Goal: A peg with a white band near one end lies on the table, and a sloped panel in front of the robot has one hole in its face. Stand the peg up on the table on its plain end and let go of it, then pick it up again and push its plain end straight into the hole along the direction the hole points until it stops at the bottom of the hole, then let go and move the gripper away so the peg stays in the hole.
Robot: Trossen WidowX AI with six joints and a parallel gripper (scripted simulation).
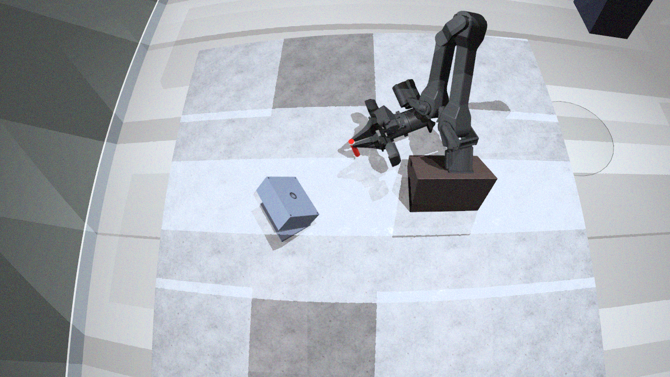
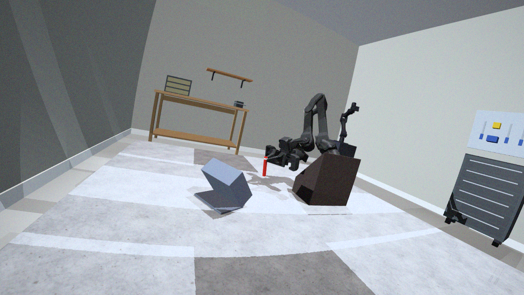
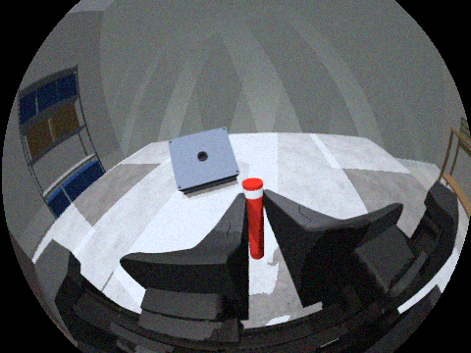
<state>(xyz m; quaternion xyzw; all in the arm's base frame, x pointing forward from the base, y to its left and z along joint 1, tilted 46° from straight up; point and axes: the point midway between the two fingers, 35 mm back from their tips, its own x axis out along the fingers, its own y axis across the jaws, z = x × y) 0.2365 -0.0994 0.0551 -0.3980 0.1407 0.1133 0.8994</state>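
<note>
The red peg [image 1: 356, 151] [image 2: 264, 168] [image 3: 255, 227] stands about upright, its white-banded end up and its plain end down. My gripper [image 1: 353, 143] [image 2: 266, 158] [image 3: 253, 196] is shut on the peg near the white band, reaching in from the side. Whether the plain end touches the table cannot be told for sure. The blue-grey sloped panel [image 1: 280, 199] [image 2: 224, 172] [image 3: 216, 169] stands apart from the peg, beyond it and to the left in the wrist view. Its round dark hole [image 1: 293, 195] [image 3: 202, 156] is empty; the exterior view does not show it.
The arm's dark brown base block [image 1: 442, 196] [image 2: 334, 181] stands right of the peg in the top and exterior views. The panel's flat foot [image 2: 210, 201] rests on the light patterned surface. A wooden workbench [image 2: 197, 102] and a grey drawer cabinet [image 2: 483, 194] stand farther off.
</note>
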